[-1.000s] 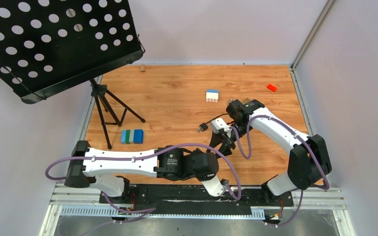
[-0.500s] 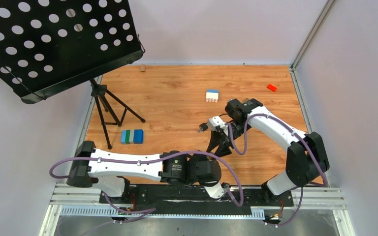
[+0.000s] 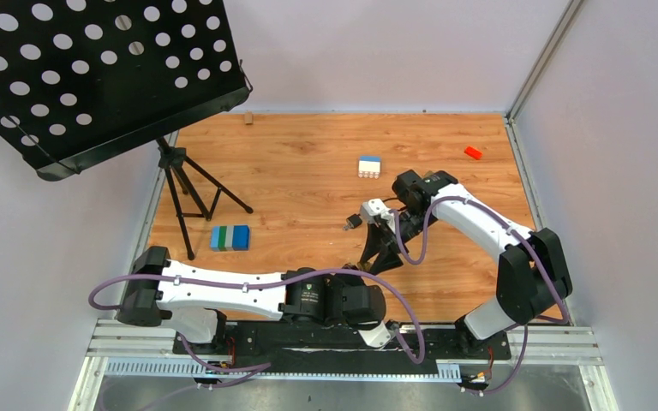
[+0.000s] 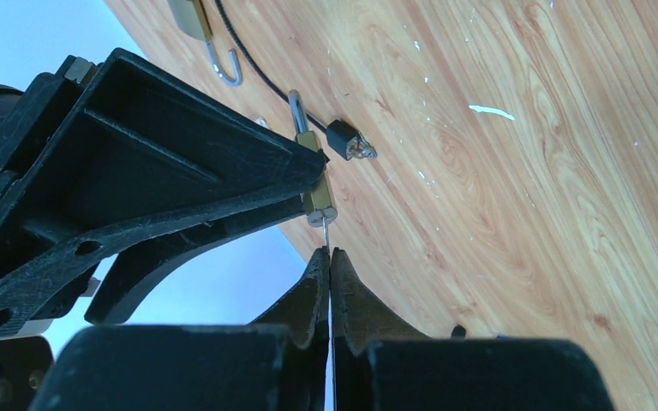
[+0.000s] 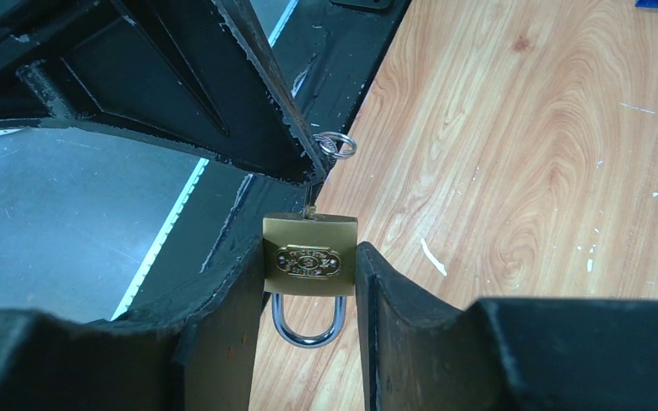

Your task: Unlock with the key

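Note:
My right gripper (image 5: 310, 257) is shut on a small brass padlock (image 5: 310, 261), held above the table with its steel shackle (image 5: 308, 324) pointing back at the wrist. My left gripper (image 4: 329, 257) is shut on the thin grey key (image 4: 328, 235). The key's tip meets the keyhole end of the padlock (image 4: 317, 190). The key's ring (image 5: 337, 145) shows beside the left fingers (image 5: 248, 128) in the right wrist view. In the top view both grippers meet at centre right (image 3: 379, 247).
A black cable with a blocky end (image 4: 347, 139) and a second brass padlock (image 4: 190, 17) lie on the wooden table. Also there are a music stand (image 3: 94, 77) on a tripod (image 3: 184, 184), a blue-green block (image 3: 230, 237), a white-blue block (image 3: 369, 166) and a red block (image 3: 473, 152).
The left arm's wrist has dropped toward the near edge. The right gripper has shifted slightly left and nearer, so the padlock and the key now sit together.

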Controlling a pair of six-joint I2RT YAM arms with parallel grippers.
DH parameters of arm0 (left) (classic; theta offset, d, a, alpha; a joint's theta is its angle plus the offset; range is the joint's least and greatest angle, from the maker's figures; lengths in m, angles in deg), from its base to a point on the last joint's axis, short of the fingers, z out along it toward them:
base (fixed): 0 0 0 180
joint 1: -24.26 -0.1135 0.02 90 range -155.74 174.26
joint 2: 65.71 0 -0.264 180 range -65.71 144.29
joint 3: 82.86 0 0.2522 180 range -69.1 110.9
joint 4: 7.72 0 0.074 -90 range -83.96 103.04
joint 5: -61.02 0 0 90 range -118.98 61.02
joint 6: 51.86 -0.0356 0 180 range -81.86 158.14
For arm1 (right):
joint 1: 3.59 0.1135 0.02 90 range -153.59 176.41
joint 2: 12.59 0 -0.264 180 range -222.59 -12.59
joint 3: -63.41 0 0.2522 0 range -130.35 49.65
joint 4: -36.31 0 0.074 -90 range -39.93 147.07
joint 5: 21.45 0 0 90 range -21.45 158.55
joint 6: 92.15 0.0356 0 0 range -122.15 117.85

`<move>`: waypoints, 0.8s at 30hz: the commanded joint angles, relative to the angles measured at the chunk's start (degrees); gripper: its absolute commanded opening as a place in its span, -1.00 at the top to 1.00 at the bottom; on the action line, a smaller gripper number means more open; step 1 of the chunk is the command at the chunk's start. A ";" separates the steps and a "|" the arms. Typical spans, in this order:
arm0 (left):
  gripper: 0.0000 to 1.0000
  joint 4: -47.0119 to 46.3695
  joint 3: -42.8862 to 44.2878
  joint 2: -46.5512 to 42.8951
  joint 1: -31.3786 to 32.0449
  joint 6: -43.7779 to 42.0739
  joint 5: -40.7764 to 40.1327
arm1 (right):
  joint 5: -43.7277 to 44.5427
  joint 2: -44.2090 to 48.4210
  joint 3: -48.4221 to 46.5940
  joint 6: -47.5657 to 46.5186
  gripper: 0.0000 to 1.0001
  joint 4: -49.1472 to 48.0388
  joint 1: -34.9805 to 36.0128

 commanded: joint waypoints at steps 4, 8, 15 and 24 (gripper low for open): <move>1.00 -5.51 -2.90 -2.29 0.76 1.70 2.82 | -8.86 1.64 -1.78 2.86 1.00 -4.52 -1.78; 1.00 -6.81 -3.70 -3.50 0.78 2.61 3.96 | -9.40 2.31 -1.15 2.95 1.00 -5.47 -2.05; 1.00 -11.56 -6.21 -6.17 0.63 2.45 3.89 | -10.15 2.99 -0.38 2.50 1.00 -5.92 -2.87; 1.00 -12.31 -6.12 -7.93 -1.79 2.47 6.37 | -10.48 2.78 -0.45 0.99 1.00 -4.67 -3.20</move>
